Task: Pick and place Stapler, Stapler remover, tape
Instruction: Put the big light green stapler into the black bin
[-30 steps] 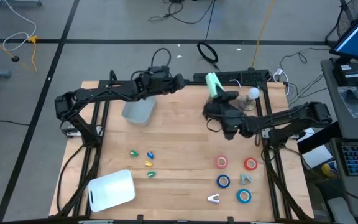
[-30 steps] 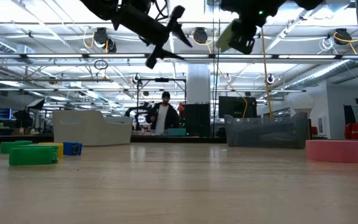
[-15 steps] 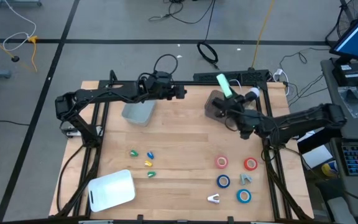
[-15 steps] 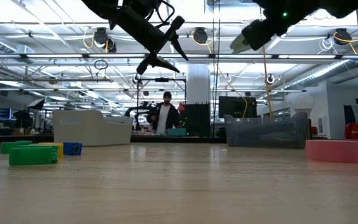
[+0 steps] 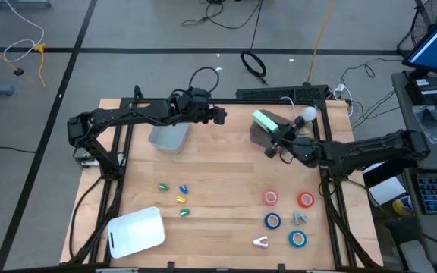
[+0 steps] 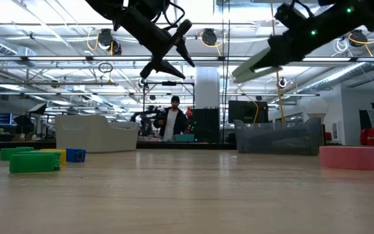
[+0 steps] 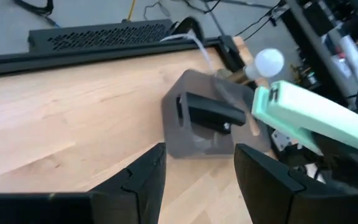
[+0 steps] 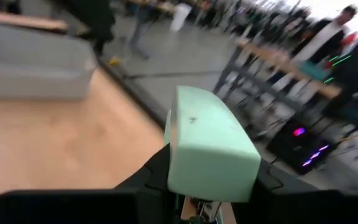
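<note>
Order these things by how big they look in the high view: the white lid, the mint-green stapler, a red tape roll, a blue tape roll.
1. The white lid, clearly the largest.
2. The mint-green stapler, held above the table by the right gripper, so nearer the camera and possibly enlarged.
3. The red tape roll and the blue tape roll look alike; I cannot rank them.

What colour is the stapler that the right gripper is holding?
The stapler in the right gripper is pale mint green, clearest in the right wrist view.
</note>
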Available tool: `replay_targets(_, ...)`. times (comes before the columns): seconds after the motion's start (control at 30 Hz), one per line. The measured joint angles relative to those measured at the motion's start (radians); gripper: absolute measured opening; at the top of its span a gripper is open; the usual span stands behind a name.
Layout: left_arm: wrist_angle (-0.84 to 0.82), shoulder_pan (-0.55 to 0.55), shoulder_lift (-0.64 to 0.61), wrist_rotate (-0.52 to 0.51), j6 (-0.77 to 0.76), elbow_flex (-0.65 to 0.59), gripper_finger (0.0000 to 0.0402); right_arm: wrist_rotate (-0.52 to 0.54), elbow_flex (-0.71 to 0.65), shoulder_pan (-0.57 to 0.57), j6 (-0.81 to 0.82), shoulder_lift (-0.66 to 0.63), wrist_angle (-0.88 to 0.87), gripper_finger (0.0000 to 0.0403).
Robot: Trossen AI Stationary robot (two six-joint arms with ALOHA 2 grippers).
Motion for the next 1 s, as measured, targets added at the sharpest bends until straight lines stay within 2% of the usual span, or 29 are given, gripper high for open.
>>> replay_targets(0.2,-0.025,-0.021,0.000,0.000,0.050,0.000,0.0189,-0.213,0.000,-0.100,0.091,-0.073,-0.200,0.0098)
replay_targets(0.5,-0.024,-0.072,0.000,-0.001,0.136,0.000,0.0189,-0.525,0.000,-0.296,0.087,-0.079,-0.315,0.0098)
replay_targets(0.73,-0.023,-0.096,0.000,-0.022,0.173,0.000,0.0189,-0.654,0.001,-0.414,0.053,-0.071,-0.353,0.0098)
replay_targets(1.0,0.003,-0.096,0.001,-0.046,0.175,0.000,0.0189,-0.677,0.001,-0.446,0.046,-0.001,-0.365,0.0100)
